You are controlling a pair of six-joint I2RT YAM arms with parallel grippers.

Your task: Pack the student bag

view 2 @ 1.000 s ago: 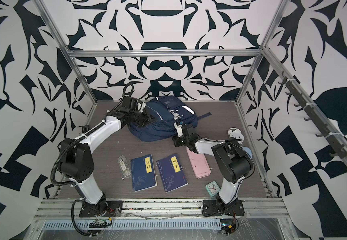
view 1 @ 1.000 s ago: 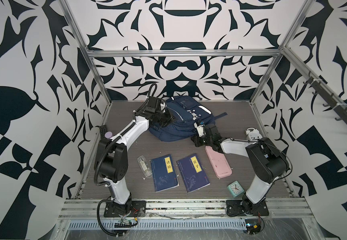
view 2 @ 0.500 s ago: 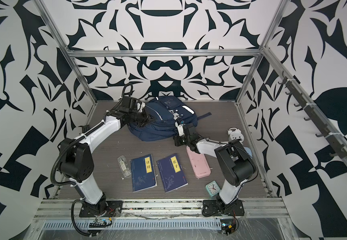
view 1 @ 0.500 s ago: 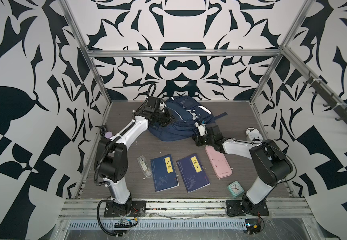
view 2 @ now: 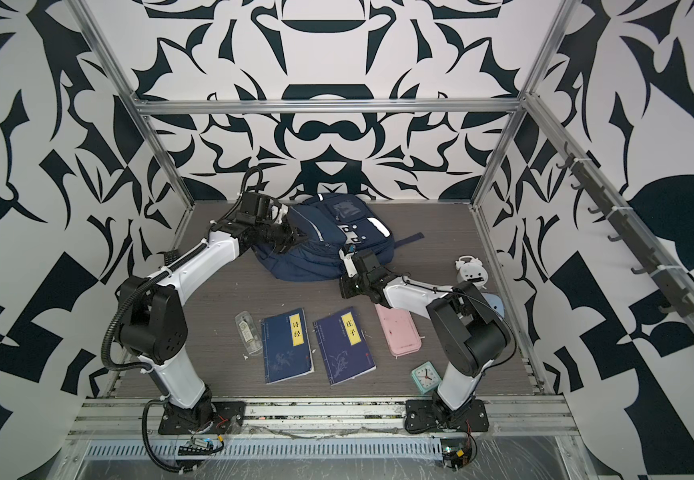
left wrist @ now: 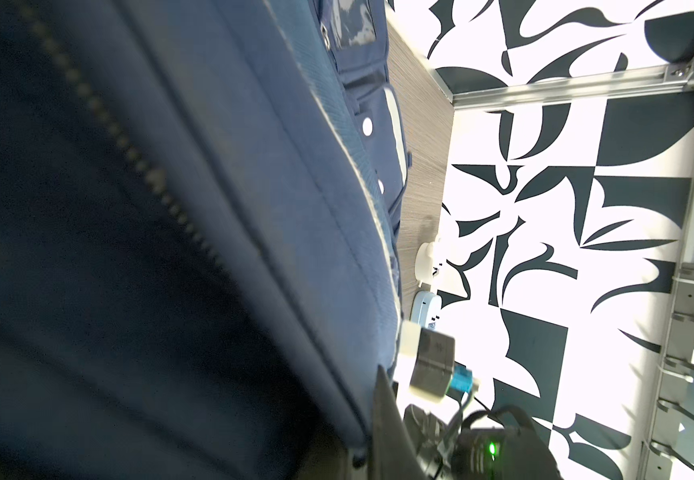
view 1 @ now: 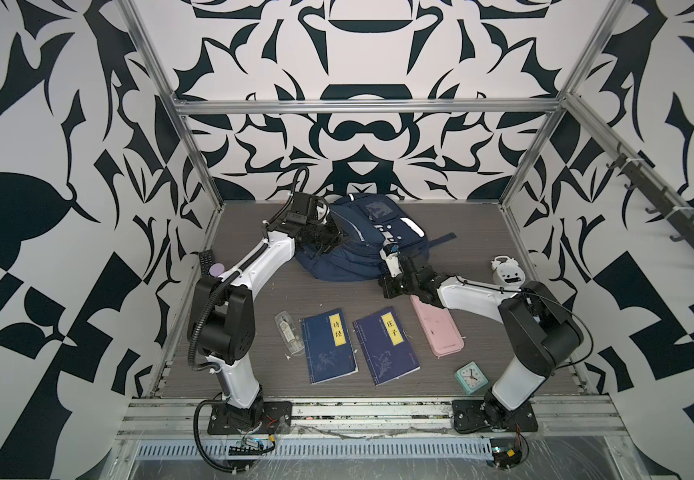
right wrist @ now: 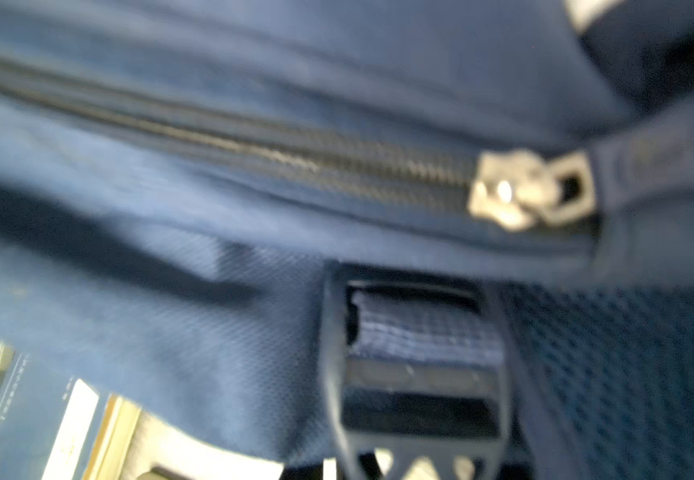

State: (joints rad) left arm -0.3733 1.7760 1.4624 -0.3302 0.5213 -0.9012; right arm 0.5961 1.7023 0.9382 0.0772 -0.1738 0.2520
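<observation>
the student bag (view 1: 349, 266) (view 2: 308, 266) lies flat on the grey wood-grain table (view 1: 474, 224), toward the back wall, with its front pockets and white reflective strips facing up; all positions below refer to it. at the bag's left edge, the left gripper (view 1: 334, 240) (view 2: 292, 243) rests against the navy fabric with its jaws together. the left wrist view is filled by the bag (left wrist: 212, 208) at close range, and whether any fabric is pinched cannot be determined. in front of the bag, toward the arm bases, four items lie in a row: a clear plastic case (view 1: 289, 338) in front of its left side, then the left book (view 1: 328, 345) and the right book (view 1: 385, 345), both navy with yellow title labels, side by side but not touching, then a pink case (view 1: 439, 330) in front of its right side, partly under the right forearm. at the bag's near right corner, the right gripper (view 1: 385, 286) (view 2: 344, 286) sits against the fabric, jaws together, fingertips hidden. the blurred right wrist view shows the bag's zip with a silver slider (right wrist: 511, 191) and a dark strap buckle (right wrist: 412, 353) near it. right of the bag, well apart, stands a white alarm clock (view 1: 507, 272); a small teal clock (view 1: 471, 377) lies farthest in front, to the right.
</observation>
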